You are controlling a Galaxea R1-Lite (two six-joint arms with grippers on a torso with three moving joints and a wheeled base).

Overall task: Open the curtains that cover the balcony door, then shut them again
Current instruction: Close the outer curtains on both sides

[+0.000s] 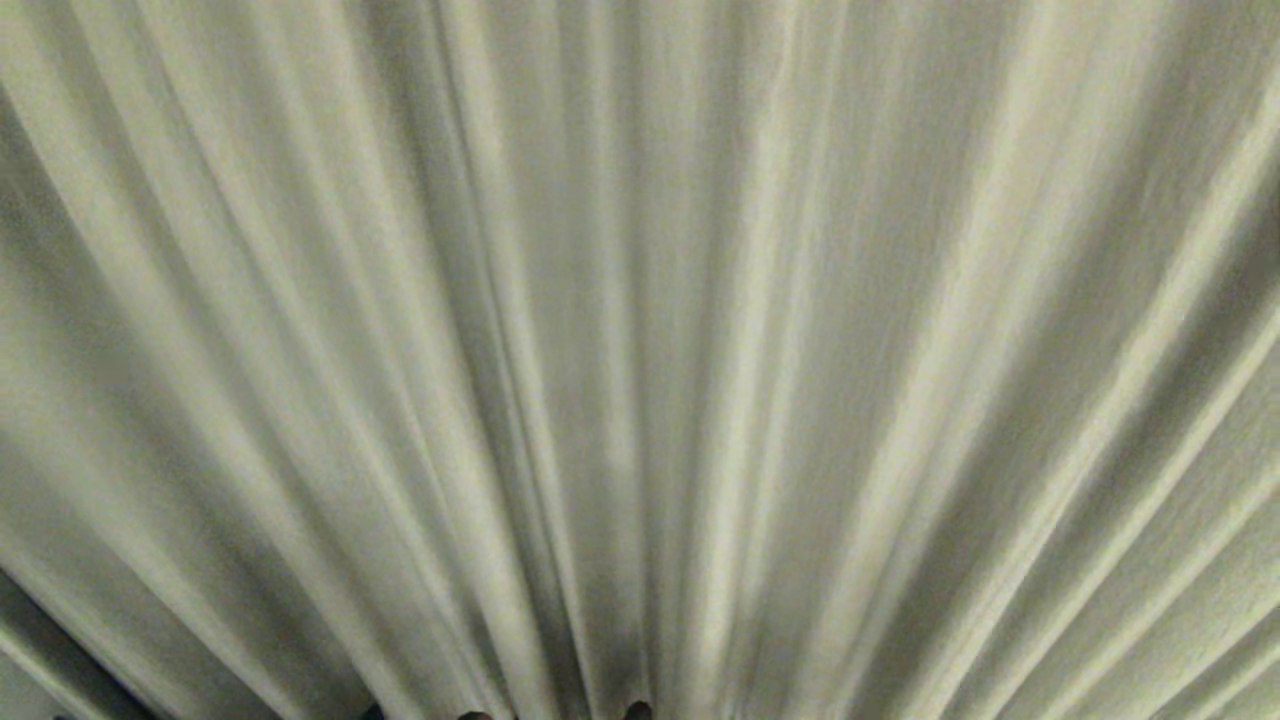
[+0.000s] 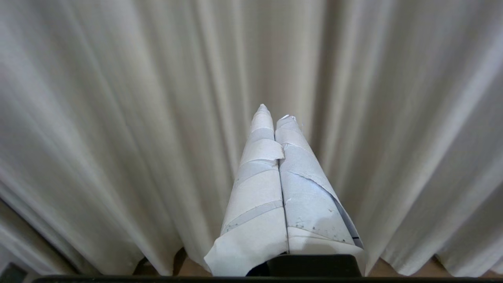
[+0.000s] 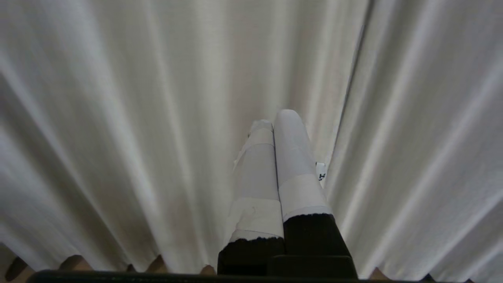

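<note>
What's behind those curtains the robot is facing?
Nothing shows: the closed curtains fill the head view, hiding whatever stands behind. Only a strip of brownish floor peeks under the hem.

You have little to look at here. A warm brown floor (image 2: pixel 428 269) shows in thin slivers in the left wrist view. The same floor (image 3: pixel 74 262) shows as small scalloped patches in the right wrist view. At the bottom edge of the head view sit two small dark spots (image 1: pixel 637 711); you cannot tell what they are.
</note>
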